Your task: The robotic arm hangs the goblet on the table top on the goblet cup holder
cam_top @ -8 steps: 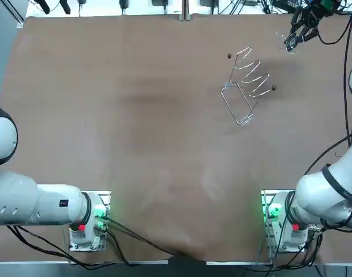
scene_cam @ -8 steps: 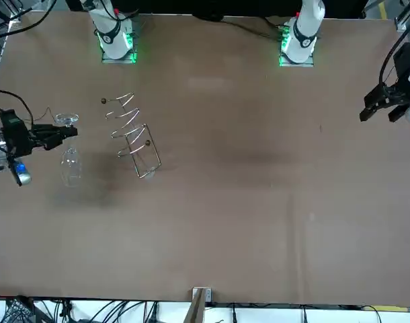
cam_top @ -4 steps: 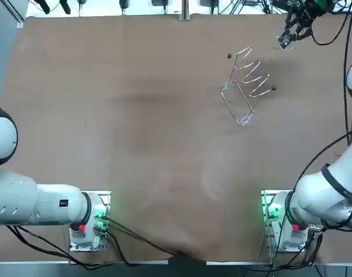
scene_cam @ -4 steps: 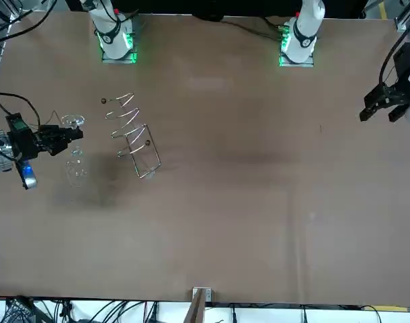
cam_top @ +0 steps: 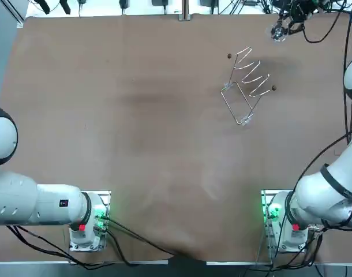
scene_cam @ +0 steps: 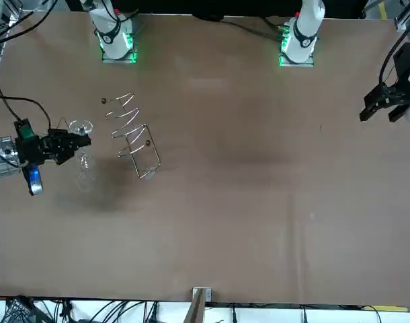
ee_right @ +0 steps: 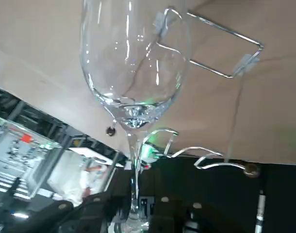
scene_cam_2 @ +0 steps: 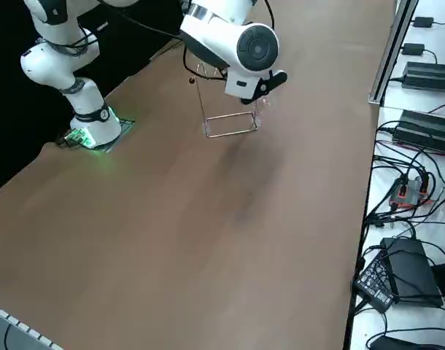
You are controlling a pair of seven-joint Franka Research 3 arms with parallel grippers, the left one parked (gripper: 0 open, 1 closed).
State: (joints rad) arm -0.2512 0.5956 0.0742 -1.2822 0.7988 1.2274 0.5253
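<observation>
Above table [scene_cam: 259, 215], tool [scene_cam: 72, 143] grips goblet [scene_cam: 84, 172] upside down.

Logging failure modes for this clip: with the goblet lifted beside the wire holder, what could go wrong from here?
1. The right gripper grips the goblet only by its thin stem, so it could slip or swing.
2. The wire goblet holder looks unfastened on the table. A misaligned foot could shove or tip it.
</observation>
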